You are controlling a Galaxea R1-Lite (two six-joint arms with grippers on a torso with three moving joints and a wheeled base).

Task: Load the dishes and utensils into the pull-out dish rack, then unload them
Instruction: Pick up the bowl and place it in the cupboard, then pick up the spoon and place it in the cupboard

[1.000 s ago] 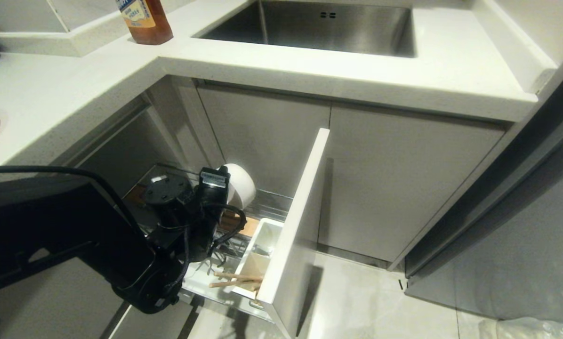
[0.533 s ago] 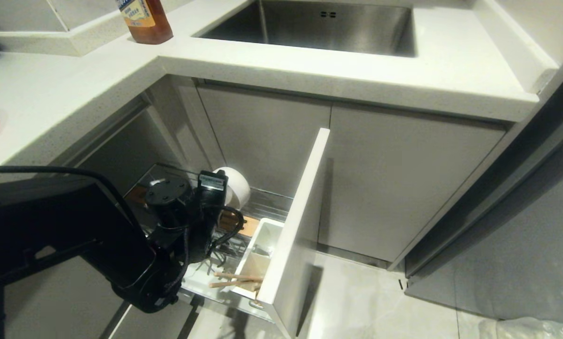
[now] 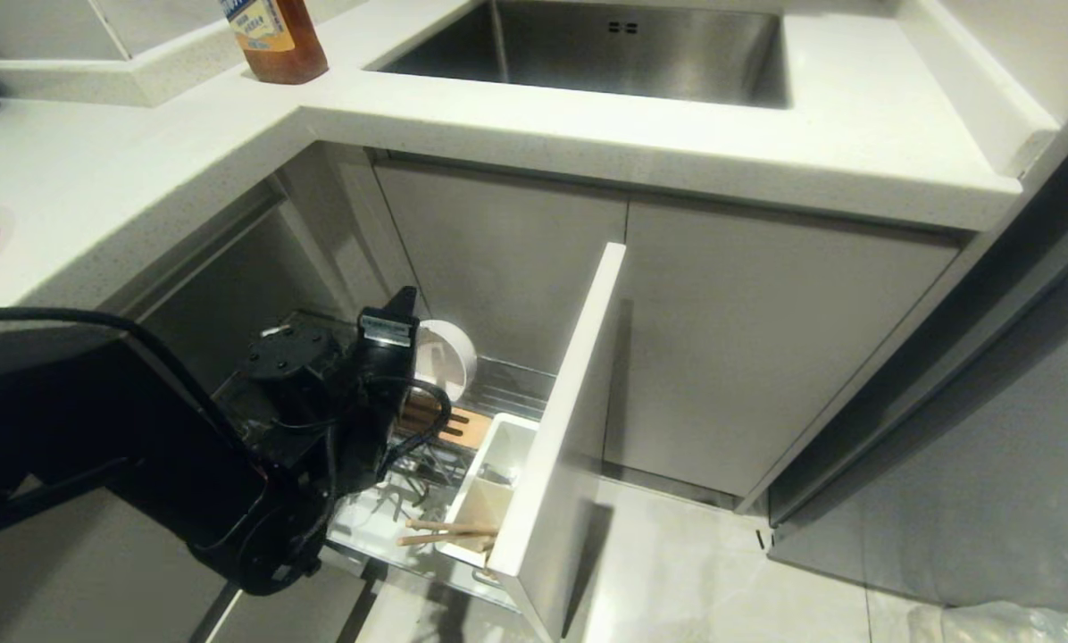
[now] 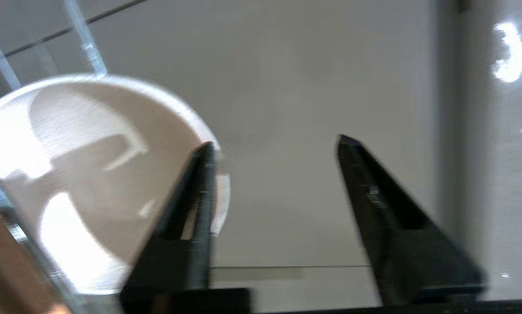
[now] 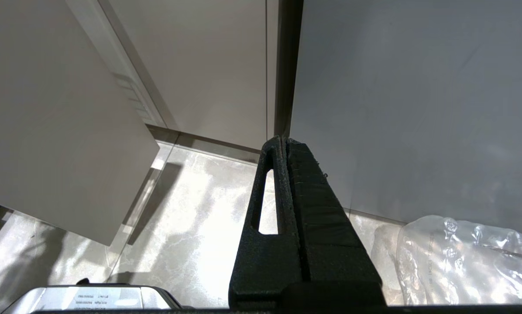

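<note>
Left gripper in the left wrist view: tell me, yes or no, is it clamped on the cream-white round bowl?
No: the left gripper stands open, and the cream-white round bowl sits beside one finger, not between them.

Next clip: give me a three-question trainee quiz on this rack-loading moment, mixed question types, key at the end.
1. True or false: the left tool is shut on the white bowl.
2. Where do the chopsticks lie? A) in the sink B) in the white caddy of the pull-out rack C) on the counter
3. Fill in: the right tool hangs parked over the floor, its fingers ____.

Key:
1. False; its fingers stand apart, with the bowl on edge in the rack beside one of them.
2. B
3. shut
</note>
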